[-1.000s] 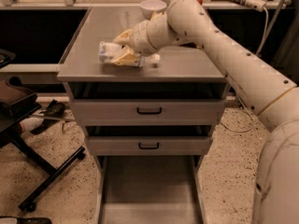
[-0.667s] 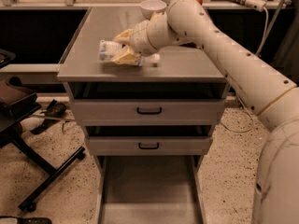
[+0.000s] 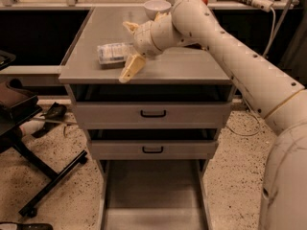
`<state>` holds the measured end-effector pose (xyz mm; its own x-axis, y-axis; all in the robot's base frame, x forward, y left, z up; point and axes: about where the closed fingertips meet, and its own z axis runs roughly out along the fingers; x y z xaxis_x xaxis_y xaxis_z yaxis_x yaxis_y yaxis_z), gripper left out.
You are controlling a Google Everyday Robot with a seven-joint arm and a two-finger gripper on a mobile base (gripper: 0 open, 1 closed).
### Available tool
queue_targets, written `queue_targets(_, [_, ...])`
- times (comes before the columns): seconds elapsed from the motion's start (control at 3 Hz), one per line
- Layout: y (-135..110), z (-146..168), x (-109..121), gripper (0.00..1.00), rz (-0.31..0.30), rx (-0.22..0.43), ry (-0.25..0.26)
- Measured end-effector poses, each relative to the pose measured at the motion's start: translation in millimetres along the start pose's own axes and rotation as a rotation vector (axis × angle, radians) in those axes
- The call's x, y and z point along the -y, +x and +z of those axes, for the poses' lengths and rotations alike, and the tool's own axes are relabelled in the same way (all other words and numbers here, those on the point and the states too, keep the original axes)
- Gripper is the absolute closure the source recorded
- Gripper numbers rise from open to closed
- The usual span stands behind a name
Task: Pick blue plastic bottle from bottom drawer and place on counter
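Now: tool (image 3: 125,51) spread wide; blue plastic bottle (image 3: 113,52) lies flat on tabletop (image 3: 192,67). Best withdraw straight, fingers clear, avoiding any nudge or roll.

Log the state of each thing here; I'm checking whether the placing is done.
blue plastic bottle: lying on its side on the counter.
gripper: open, fingers spread around the bottle's end.
bottom drawer: pulled out.
top drawer: pushed in.
middle drawer: pushed in.
white bowl: upright, at the counter's back.
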<state>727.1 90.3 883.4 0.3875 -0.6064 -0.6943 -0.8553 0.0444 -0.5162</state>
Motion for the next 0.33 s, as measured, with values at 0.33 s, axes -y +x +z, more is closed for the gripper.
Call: queue_targets(0.33, [0.0, 0.0, 0.0, 0.00, 0.000, 0.000, 0.000])
